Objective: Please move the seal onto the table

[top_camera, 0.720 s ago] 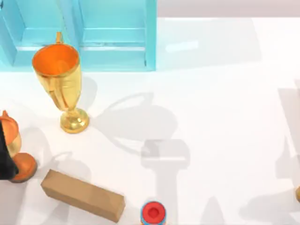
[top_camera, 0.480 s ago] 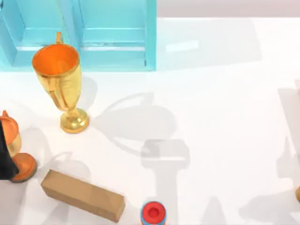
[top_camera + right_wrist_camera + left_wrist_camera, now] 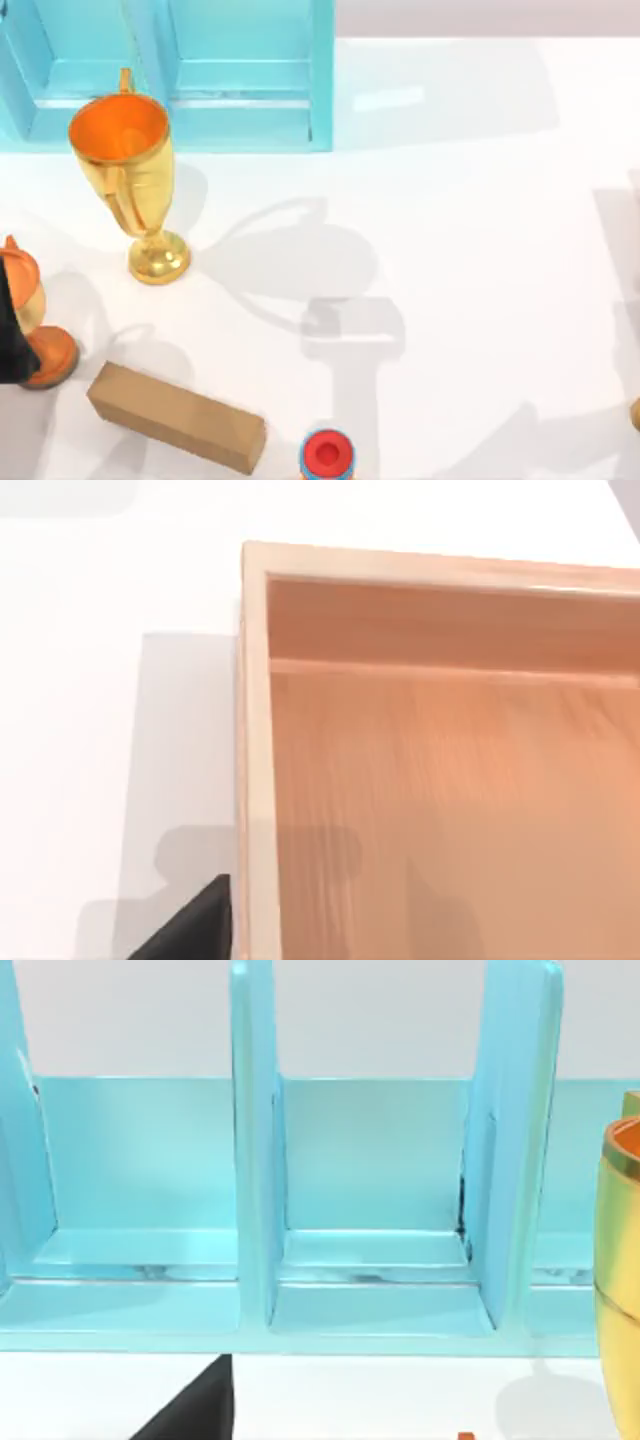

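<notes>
The seal is out of view. The white table spans the top view. My left arm is a dark shape at the table's left edge, in front of an orange-and-gold object. A black part of my left gripper shows in the left wrist view, which faces the light-blue cabinet. A black part of my right gripper hangs beside the rim of a shallow wooden tray that lies on the table.
The light-blue cabinet stands at the back left, with a tall gold trophy in front of it. A long cardboard-brown box and a red cap with a blue rim lie near the front edge.
The arm shadows on the table's right side have shifted toward the right edge. The objects on the table and the left arm have stayed put.
</notes>
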